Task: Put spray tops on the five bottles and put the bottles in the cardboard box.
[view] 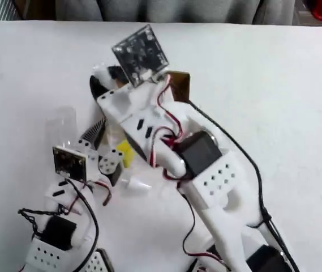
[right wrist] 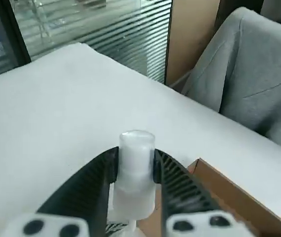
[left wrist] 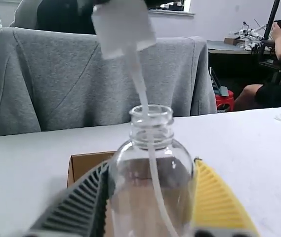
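The left arm and right arm are white plastic pierced with small holes, with black servo blocks and red and black wires. Each carries a square circuit board. The left gripper has one dark-grey ribbed finger and one yellow, the right gripper two black.

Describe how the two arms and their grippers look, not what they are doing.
The left arm and right arm are white plastic with rows of small holes, black motors, and red and black cables. Each wrist carries a square dark circuit board. The left gripper has one dark grey ribbed finger and one yellow; the right gripper has two black ribbed fingers.
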Motion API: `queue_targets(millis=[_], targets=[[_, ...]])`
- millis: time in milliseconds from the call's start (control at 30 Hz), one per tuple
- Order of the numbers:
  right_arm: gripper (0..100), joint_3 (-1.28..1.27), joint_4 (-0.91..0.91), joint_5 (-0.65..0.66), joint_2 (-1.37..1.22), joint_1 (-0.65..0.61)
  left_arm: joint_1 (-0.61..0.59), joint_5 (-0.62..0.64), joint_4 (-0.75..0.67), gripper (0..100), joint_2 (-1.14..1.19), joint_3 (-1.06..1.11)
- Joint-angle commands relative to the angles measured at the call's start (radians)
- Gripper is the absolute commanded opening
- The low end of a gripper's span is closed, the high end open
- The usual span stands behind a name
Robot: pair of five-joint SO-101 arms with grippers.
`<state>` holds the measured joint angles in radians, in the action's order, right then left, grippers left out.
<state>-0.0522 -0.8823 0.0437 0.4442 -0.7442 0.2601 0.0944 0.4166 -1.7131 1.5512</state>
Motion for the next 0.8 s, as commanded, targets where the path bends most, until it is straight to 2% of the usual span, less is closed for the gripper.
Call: queue_targets(millis=[0,300,433,633,767], targets=[[1.5,0.074,-0.025,0.011,-0.013,-0.008,-0.012,0.011,-0.035,2,-0.027,-0.035],[1.7,0.181,-0.222,0.018,-0.027,-0.008,-0.012,0.011,-0.035,2,-0.027,-0.035],[1.9,0.183,-0.245,0.021,-0.027,-0.008,-0.012,0.011,-0.035,2,-0.027,-0.035],[16.5,0.184,-0.275,0.021,-0.027,-0.01,-0.012,0.011,-0.035,2,-0.027,-0.035],[15.2,0.219,-0.289,0.021,-0.025,-0.01,-0.012,0.011,-0.035,2,-0.027,-0.035]])
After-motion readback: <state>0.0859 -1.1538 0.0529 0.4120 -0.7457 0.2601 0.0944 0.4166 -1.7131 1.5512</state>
